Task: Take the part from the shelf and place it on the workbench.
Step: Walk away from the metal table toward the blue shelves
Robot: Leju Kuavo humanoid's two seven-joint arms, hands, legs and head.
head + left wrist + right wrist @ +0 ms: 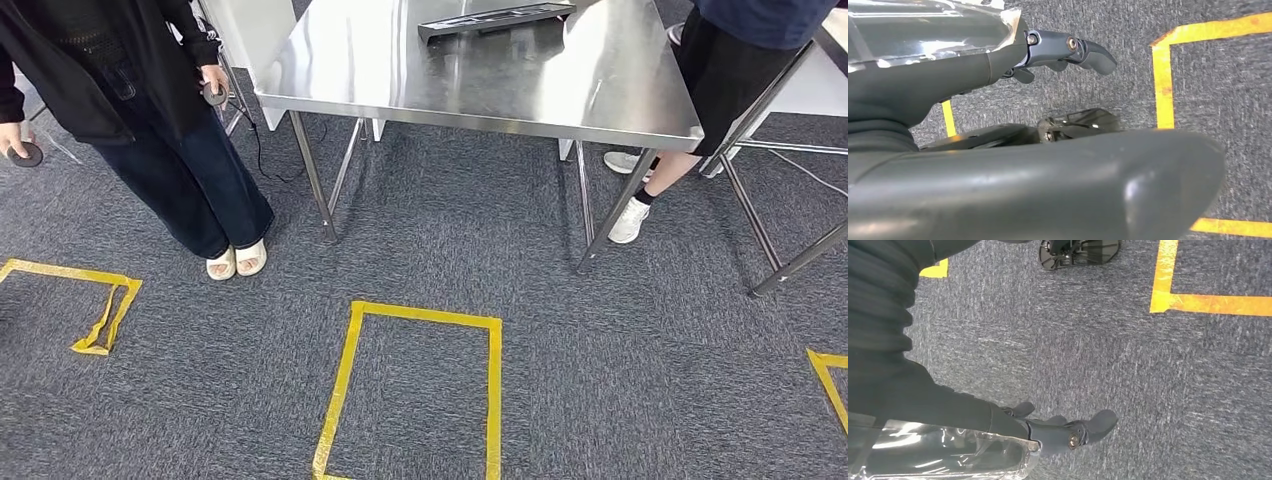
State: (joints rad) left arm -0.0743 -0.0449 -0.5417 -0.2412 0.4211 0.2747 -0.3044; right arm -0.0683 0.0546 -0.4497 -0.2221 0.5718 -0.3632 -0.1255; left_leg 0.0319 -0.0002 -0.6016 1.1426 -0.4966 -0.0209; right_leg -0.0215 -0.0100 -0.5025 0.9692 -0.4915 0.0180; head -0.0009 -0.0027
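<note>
A long dark part (pixel 495 20) lies flat near the far side of the steel workbench (pixel 400 80), straight ahead in the head view. My left hand (pixel 948 80) hangs over grey carpet with its dark fingers (pixel 1068 50) stretched out and nothing in them. In the right wrist view my right hand (pixel 948 405) also hangs above the carpet, its fingers (pixel 1073 432) extended and empty. Both hands are far from the part.
A person in black (pixel 150 120) stands left of the workbench holding round controllers. Another person in dark shorts (pixel 740 60) stands at its right corner. Yellow tape rectangles (pixel 420 390) mark the carpet in front of me. A second table frame (pixel 790 230) stands at the right.
</note>
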